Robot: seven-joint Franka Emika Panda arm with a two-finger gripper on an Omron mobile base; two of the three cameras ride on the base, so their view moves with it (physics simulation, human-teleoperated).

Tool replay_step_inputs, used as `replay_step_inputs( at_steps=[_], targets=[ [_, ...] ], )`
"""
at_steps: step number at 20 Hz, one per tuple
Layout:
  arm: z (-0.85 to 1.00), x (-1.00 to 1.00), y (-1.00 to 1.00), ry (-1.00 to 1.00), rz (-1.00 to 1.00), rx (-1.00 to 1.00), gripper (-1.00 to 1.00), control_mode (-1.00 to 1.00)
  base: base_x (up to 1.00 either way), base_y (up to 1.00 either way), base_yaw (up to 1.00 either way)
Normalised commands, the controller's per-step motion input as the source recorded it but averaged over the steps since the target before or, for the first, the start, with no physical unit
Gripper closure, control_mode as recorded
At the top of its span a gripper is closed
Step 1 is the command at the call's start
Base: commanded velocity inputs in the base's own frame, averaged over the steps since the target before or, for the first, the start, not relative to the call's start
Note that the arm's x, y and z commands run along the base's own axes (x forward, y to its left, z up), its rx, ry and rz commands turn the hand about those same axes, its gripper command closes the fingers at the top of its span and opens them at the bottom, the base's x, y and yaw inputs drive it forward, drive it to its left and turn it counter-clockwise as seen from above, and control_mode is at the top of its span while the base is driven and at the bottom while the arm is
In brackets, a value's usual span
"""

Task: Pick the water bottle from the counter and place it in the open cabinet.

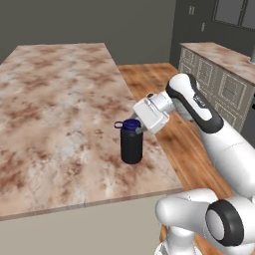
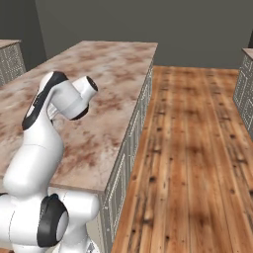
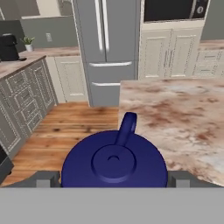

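The arm bends forward, its claw [image 1: 135, 124] pointing down, jaws spread.

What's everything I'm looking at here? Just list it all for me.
Bottle: one, black with blue cap, upright near the counter's edge.
Counter: one, beige-and-rust marble, wide.
Floor: wood planks, beside the counter.
Fridge: one, grey, at the far wall.
Coffee machine: one, black, on a side counter.
Plant: one, small, green, beside the coffee machine.
Arm: one, white with dark joints.
Gripper: one, a finger on either side of the cap, not visibly closed.
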Motion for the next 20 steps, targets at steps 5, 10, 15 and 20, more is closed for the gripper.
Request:
replay_step_inputs(
  at_steps=[5, 10, 15, 20],
  targets=[
    [0.00, 0.00, 0.00, 0.00, 0.00, 0.00, 1.00, -1.00, 0.00, 0.00, 0.00],
    [0.00, 0.00, 0.00, 0.00, 0.00, 0.00, 1.00, 1.00, -0.18, -0.01, 0.00],
    [0.00, 0.00, 0.00, 0.00, 0.00, 0.00, 1.00, 1.00, -0.62, -0.01, 0.08],
    [0.00, 0.00, 0.00, 0.00, 0.00, 0.00, 1.00, 1.00, -0.40, 0.00, 0.43]
  ],
)
